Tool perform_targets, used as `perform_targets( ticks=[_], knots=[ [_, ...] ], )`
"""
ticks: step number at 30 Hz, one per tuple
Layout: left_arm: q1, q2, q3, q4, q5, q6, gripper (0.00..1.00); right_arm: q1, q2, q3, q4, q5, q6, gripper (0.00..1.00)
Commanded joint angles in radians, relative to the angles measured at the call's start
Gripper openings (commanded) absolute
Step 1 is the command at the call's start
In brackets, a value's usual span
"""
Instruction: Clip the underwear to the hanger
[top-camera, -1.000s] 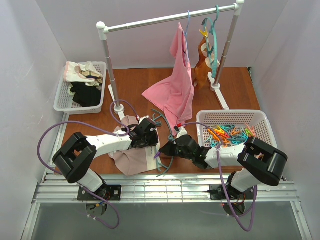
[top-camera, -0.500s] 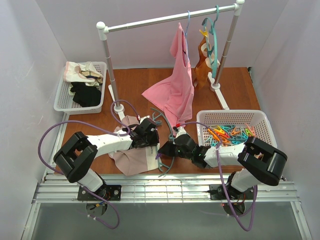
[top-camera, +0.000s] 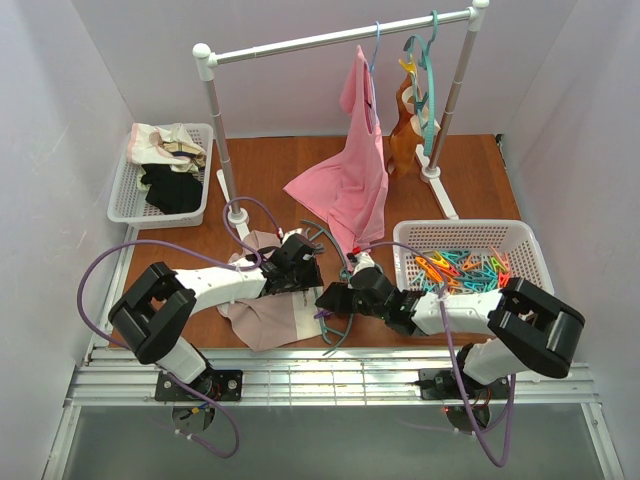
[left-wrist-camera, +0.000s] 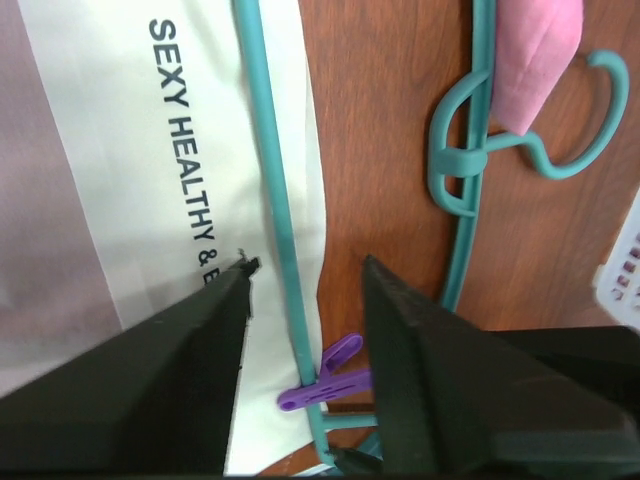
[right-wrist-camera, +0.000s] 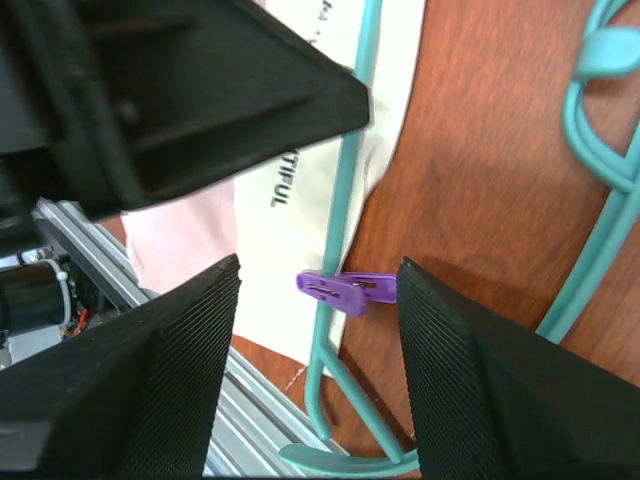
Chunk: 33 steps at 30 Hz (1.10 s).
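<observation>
The underwear lies flat on the wooden table, its cream strip printed with black letters. The teal hanger lies along that strip's edge, and its thin bar crosses the cream cloth. A purple clip bites the bar and the strip together. My left gripper hovers open astride the bar, touching nothing. My right gripper is open too, its pads standing apart on either side of the clip.
A white basket of coloured clips sits to the right. A second basket with clothes is at the far left. On the rack hang a pink top, a tan garment and another teal hanger.
Both grippers have gone from shut to open. The right one has let go of the purple clip, which stays clamped on the hanger bar and strip.
</observation>
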Motion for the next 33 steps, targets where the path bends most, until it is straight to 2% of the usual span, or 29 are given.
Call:
perform_targets(
  ticks=[1, 3, 6, 10, 13, 17, 18, 19, 20, 22, 28, 33],
  knots=[
    [-0.003, -0.039, 0.025, -0.016, -0.017, -0.002, 0.43, 0.007, -0.06, 0.044, -0.046, 0.046, -0.036, 0.57],
    [-0.003, -0.05, 0.024, -0.024, -0.02, 0.0, 0.49, 0.007, -0.093, 0.05, -0.081, 0.066, -0.052, 0.58],
    [-0.003, -0.077, 0.03, -0.041, -0.035, 0.018, 0.52, 0.007, -0.132, 0.059, -0.136, 0.095, -0.07, 0.6],
    [-0.003, -0.136, 0.042, -0.067, -0.073, 0.07, 0.56, 0.007, -0.242, 0.067, -0.269, 0.153, -0.095, 0.62],
    [-0.007, -0.166, 0.025, -0.09, -0.108, 0.124, 0.66, 0.005, -0.331, 0.058, -0.38, 0.216, -0.099, 0.64],
    [-0.016, -0.205, -0.007, -0.113, -0.121, 0.184, 0.7, 0.005, -0.442, 0.021, -0.515, 0.282, -0.075, 0.68],
    [-0.027, -0.208, -0.012, -0.116, -0.125, 0.194, 0.72, 0.004, -0.486, 0.015, -0.545, 0.294, -0.066, 0.69],
    [-0.035, -0.209, -0.016, -0.114, -0.122, 0.213, 0.73, 0.004, -0.507, 0.01, -0.573, 0.317, -0.063, 0.77],
    [-0.056, -0.203, -0.015, -0.116, -0.124, 0.224, 0.75, 0.002, -0.553, 0.003, -0.626, 0.329, -0.055, 0.83],
    [-0.082, -0.182, 0.01, -0.116, -0.127, 0.243, 0.76, -0.001, -0.595, 0.001, -0.68, 0.375, -0.044, 0.88],
    [-0.2, -0.009, 0.146, -0.114, -0.118, 0.247, 0.76, -0.082, -0.719, 0.004, -0.849, 0.437, -0.035, 0.91],
    [-0.262, 0.128, 0.272, -0.128, -0.124, 0.244, 0.75, -0.214, -0.791, -0.017, -0.883, 0.374, -0.085, 0.91]
  ],
)
